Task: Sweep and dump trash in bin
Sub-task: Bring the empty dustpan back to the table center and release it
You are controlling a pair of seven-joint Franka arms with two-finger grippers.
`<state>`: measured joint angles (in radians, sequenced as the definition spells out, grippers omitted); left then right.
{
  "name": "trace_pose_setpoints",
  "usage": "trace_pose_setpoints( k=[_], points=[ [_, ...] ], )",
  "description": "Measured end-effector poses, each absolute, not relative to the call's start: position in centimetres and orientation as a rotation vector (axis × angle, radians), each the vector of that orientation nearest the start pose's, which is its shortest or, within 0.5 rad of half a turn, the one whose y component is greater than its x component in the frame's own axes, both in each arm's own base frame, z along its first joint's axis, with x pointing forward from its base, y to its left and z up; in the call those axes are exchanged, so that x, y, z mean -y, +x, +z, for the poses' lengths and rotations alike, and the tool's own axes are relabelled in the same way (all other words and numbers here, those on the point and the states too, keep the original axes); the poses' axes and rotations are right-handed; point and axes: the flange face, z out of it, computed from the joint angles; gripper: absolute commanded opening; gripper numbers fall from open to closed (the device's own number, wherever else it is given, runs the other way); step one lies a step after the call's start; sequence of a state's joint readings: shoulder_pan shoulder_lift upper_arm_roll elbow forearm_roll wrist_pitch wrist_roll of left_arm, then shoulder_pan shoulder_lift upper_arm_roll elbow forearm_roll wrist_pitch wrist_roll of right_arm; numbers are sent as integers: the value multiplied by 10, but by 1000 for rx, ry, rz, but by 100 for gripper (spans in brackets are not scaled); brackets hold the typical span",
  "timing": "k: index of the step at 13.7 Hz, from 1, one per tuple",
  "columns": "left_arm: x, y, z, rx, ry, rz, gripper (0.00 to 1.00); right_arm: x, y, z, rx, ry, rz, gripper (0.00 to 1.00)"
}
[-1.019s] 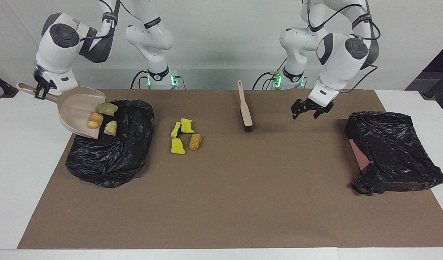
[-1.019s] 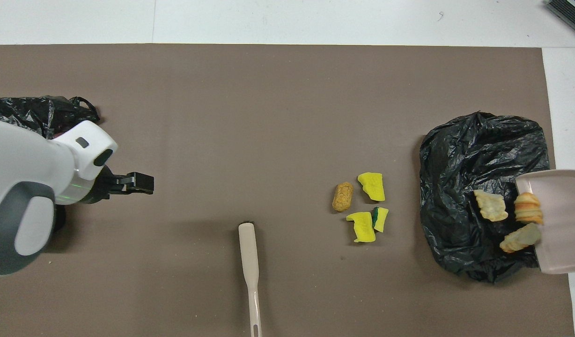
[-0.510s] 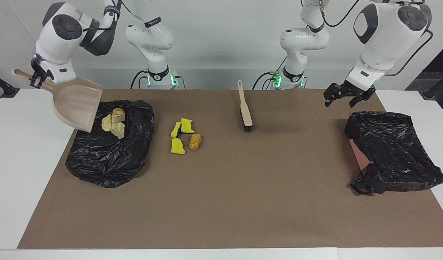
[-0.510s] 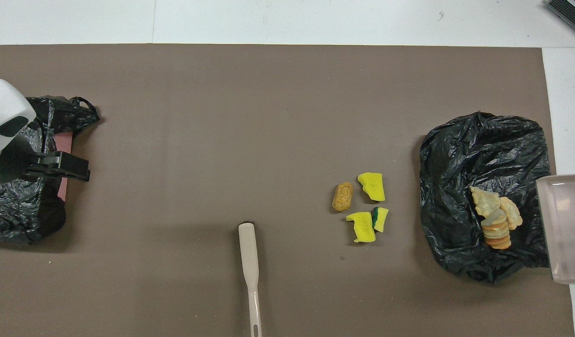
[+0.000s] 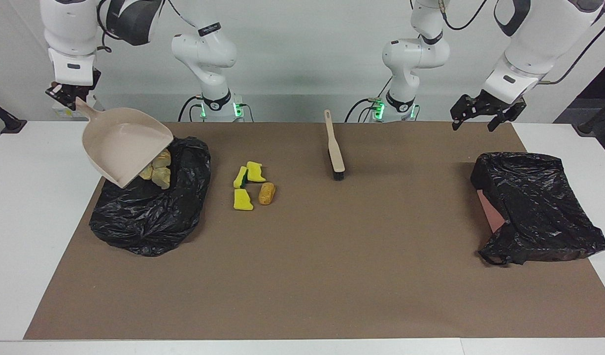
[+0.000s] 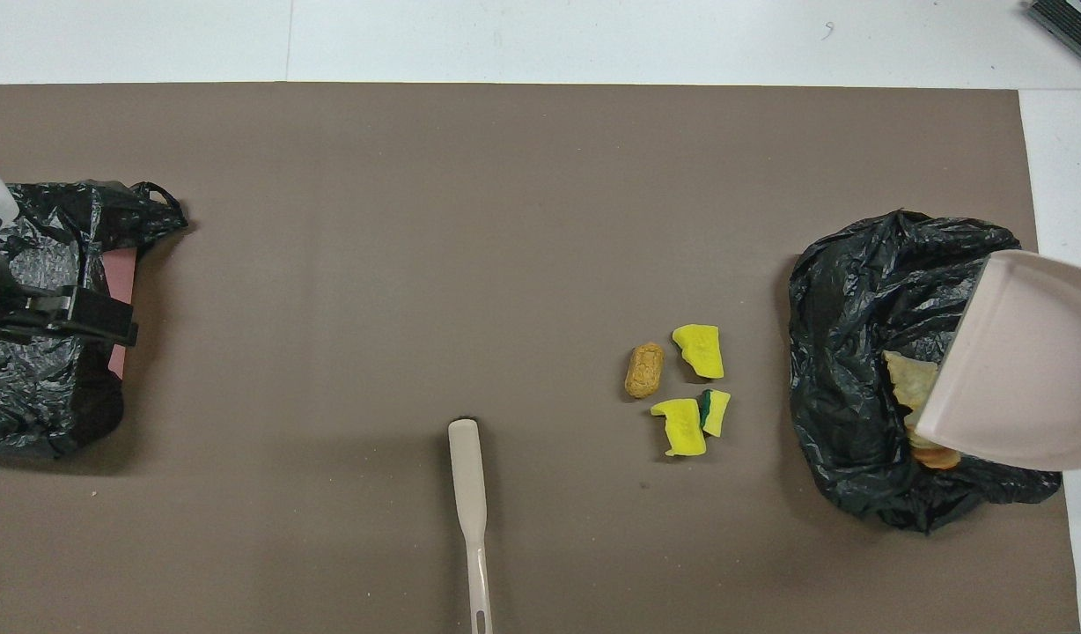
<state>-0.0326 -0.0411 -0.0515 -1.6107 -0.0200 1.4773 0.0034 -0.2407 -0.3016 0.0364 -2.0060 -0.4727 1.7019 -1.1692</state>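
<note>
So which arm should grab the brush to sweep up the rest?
Left, probably. The left gripper hangs open and empty, while the right gripper is shut on the dustpan over the black bag. The brush lies untouched.

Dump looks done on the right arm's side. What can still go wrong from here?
1. The right claw holds the dustpan by its handle tip only, over the black bin bag; a swing could shift the pan in the grip.
2. Three yellow sponge bits and one bread piece lie close beside that bag; lowering the pan could scatter them.
3. The brush lies unheld, and the open left claw is up by the other bag.
</note>
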Motion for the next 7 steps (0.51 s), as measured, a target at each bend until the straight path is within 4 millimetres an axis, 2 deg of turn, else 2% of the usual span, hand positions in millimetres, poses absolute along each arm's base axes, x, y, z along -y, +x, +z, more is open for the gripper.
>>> trace_pose_setpoints(
  k=[3,7],
  points=[
    [47,529,620,-139,-3149,148,100,71,459,585,1288,-3174,313,0],
    [47,529,620,-139,-3149,148,100,-38,470,571,811,-3229,132,0]
  ],
)
